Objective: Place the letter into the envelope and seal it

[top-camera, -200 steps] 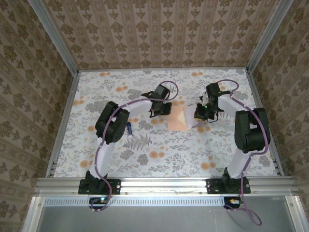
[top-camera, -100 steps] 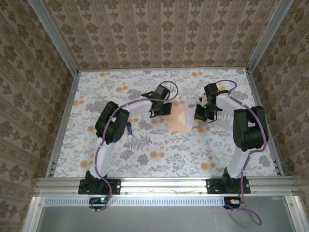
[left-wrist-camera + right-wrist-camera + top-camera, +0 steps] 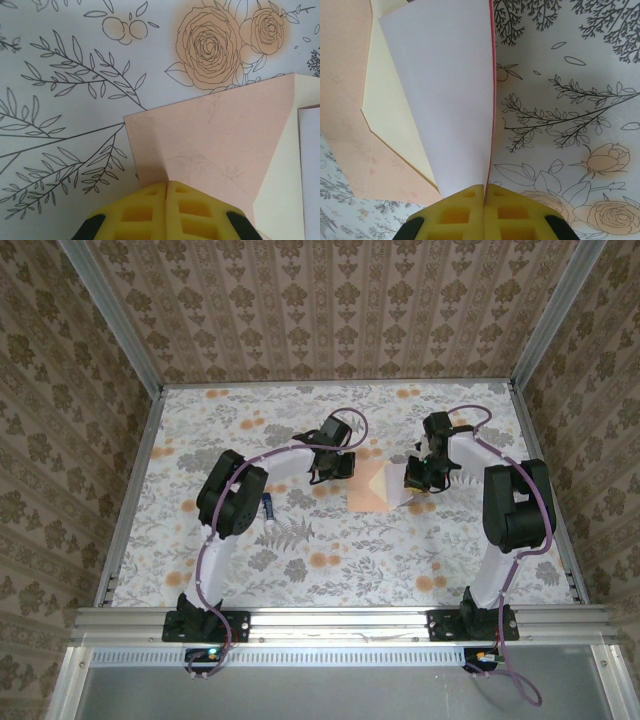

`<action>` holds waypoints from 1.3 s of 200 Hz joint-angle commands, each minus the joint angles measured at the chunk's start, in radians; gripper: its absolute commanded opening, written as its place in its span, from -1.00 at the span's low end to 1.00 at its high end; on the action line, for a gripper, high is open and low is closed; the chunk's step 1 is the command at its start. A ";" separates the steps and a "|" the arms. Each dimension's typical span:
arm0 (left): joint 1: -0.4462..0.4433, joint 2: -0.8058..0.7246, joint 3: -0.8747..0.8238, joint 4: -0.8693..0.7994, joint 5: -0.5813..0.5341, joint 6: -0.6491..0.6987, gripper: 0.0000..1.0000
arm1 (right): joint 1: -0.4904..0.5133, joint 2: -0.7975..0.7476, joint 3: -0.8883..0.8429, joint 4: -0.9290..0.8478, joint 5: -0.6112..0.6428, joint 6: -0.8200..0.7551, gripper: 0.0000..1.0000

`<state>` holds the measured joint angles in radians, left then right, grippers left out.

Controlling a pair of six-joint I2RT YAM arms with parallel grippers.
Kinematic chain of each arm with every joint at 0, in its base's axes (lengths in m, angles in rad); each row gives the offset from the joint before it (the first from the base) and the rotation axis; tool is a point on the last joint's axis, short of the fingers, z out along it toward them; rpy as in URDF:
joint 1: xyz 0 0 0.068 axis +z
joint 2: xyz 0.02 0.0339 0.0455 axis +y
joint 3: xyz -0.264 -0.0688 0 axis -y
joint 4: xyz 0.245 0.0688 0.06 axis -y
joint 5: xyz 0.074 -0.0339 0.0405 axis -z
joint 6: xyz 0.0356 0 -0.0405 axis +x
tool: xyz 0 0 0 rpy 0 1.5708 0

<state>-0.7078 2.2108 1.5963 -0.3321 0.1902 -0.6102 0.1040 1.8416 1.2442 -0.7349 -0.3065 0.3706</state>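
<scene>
Spreading across the whole workspace, the flower-printed tabletop [image 3: 340, 570] carries both arms, which reach in toward its middle. The left arm [image 3: 235, 495] bends toward 2 o'clock and the right arm [image 3: 515, 505] toward 10 o'clock.

The peach envelope [image 3: 366, 494] lies flat just to the 3 o'clock side of the tabletop's centre, between the two wrists. Its flap is open, and the cream inner face shows at its 3 o'clock side.

The letter [image 3: 398, 478] is smaller. It is a whitish sheet with a thin red edge, raised at the 3 o'clock side of the envelope, with its far end over the cream inner face.

The right end effector [image 3: 484, 192] has its yellow pads pinched tight on the letter's near edge. The left end effector [image 3: 166, 187] sits at the envelope's 9 o'clock edge with its pads pressed together. I cannot tell whether any paper is caught between them.

A small blue object [image 3: 268, 505] lies beside the left arm's elbow.
</scene>
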 commanded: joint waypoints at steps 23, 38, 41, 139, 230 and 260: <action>-0.018 0.003 -0.043 -0.089 0.014 -0.022 -1.00 | 0.017 0.053 0.046 -0.037 -0.042 0.023 -1.00; -0.019 0.002 -0.044 -0.088 0.016 -0.028 -1.00 | 0.019 0.064 0.044 -0.038 -0.045 0.028 -1.00; -0.019 0.003 -0.043 -0.089 0.015 -0.028 -1.00 | 0.020 0.065 0.043 -0.037 -0.044 0.031 -1.00; -0.023 0.010 -0.043 -0.085 0.022 -0.043 -1.00 | 0.028 0.052 0.016 -0.029 -0.054 0.061 -1.00; -0.023 0.010 -0.050 -0.083 0.021 -0.047 -1.00 | 0.032 0.027 0.050 -0.116 0.048 0.061 -1.00; -0.022 0.010 -0.053 -0.083 0.021 -0.048 -1.00 | 0.034 0.024 0.056 -0.117 0.047 0.061 -1.00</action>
<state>-0.7143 2.2074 1.5841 -0.3206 0.2054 -0.6373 0.1303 1.8889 1.2705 -0.7967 -0.2913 0.4229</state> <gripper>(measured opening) 0.059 0.057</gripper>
